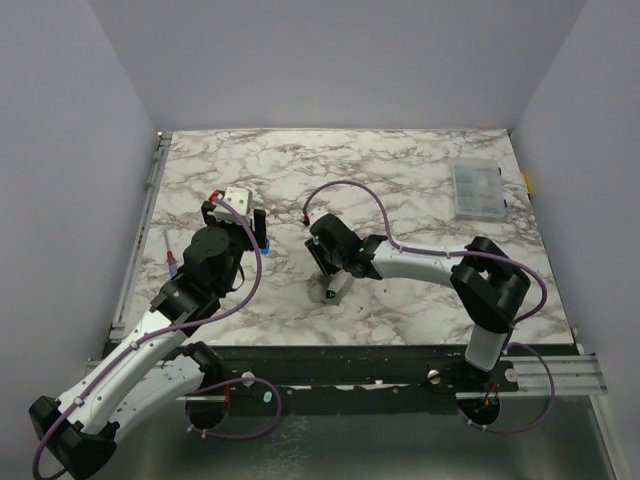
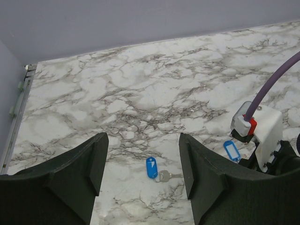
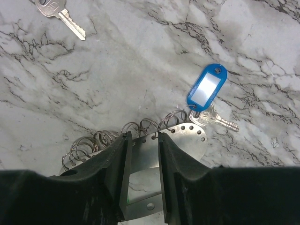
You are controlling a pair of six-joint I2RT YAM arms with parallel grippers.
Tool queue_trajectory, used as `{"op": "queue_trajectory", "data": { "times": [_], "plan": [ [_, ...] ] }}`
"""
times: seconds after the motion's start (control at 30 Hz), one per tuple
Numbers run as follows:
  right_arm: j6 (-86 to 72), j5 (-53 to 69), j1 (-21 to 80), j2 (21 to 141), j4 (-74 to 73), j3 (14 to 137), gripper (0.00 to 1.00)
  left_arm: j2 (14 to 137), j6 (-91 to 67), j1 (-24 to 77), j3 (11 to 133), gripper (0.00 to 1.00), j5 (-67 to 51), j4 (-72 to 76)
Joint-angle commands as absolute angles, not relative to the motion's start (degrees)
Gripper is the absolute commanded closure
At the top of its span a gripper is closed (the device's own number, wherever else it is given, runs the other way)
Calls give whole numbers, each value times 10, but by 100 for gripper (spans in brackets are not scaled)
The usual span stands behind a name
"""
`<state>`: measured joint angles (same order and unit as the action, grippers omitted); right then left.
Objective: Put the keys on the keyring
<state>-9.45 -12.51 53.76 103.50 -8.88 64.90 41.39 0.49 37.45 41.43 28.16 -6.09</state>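
So: marble table (image 1: pixel 420 160) with both arms reaching out over it. The left gripper (image 2: pixel 142 138) hangs over the left half, fingers spread wide with nothing between them. The right gripper (image 3: pixel 142 137) is down low near the middle of the near edge, right over the keyring (image 3: pixel 190 136). The keyring looks like a flat silvery plate with holes along its rim and a row of little wire loops. Those fingers have just a narrow gap with the plate showing in it, and I can't tell if they're actually pinching it.

The clear compartment box (image 1: pixel 478 190) sits by the far right corner. One blue-tagged key (image 3: pixel 206 88) lies against the loops; can't tell if it's threaded on. A second blue-tagged key (image 2: pixel 151 168) lies loose on the table, a bit toward the left edge from there. There's a thin screwdriver (image 1: pixel 170 260) by the left edge.
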Motion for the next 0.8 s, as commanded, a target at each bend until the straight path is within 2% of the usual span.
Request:
{"op": "queue_trajectory", "data": {
  "times": [0.0,0.3,0.77],
  "plan": [
    [-123,-102,524,1050,-112,668,62,413,4,373,407,32,294,-62],
    [-134,-70,508,1074,-113,665,62,411,4,373,407,32,294,-62],
    [-134,-57,508,1082,-100,662,67,413,5,373,407,32,295,-62]
  ]
}}
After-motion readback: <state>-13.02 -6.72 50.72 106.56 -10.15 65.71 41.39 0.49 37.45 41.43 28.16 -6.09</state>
